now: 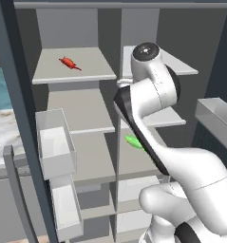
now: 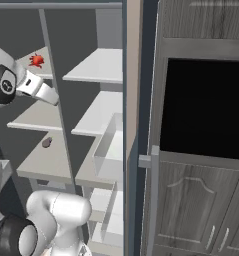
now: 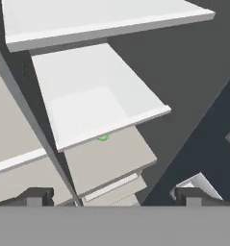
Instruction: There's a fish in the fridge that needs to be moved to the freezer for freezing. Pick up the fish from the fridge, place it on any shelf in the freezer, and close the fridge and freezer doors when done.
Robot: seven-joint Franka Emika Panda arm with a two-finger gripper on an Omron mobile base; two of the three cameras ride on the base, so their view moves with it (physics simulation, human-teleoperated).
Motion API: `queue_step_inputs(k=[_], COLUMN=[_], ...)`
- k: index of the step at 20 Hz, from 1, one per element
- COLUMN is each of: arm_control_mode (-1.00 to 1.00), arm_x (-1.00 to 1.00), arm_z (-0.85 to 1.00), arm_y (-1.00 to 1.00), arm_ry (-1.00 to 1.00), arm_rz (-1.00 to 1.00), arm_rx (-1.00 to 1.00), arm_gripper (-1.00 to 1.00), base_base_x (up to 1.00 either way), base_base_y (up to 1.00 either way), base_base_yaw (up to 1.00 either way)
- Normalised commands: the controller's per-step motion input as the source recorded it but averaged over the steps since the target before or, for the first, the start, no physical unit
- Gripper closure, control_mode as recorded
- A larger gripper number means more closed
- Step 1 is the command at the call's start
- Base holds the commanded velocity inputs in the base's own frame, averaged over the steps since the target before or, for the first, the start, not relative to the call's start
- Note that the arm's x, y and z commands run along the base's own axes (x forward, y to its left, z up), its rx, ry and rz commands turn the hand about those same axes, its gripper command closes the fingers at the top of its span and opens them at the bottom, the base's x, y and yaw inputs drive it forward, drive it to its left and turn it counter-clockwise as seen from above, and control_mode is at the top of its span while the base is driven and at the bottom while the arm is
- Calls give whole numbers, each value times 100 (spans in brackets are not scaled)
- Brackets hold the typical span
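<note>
Currently the claw (image 3: 114,196) stands wide open with nothing between its two dark tips, facing the grey shelves of the right compartment. The fish (image 1: 70,63) lies flat on a lower shelf of the right compartment, well apart from the claw and below it. Its long axis runs diagonally across the board; which end is the head cannot be told. The small green fish (image 1: 133,141) lies on a lower shelf below the claw.

Probably a kitchen: open fridge (image 1: 153,71), wooden cabinets (image 2: 201,210).
</note>
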Motion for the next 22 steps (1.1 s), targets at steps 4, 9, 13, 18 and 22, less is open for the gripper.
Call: queue_step_inputs(k=[4, 9, 13, 18, 22], arm_control_mode=[-100, -100, -100, -100, -100], arm_x=[-51, -47, -24, -9, -38], arm_z=[0, -5, -17, -45, -14], arm_y=[-28, -11, 0, 0, 0], arm_ry=[0, 0, -18, -31, -44], arm_rz=[11, 20, 20, 8, 11], arm_rx=[0, 1, 1, 0, 0], arm_gripper=[-100, -100, -100, -100, -100], base_base_x=[0, 0, 0, 0, 0], base_base_y=[0, 0, 0, 0, 0], base_base_yaw=[0, 0, 0, 0, 0])
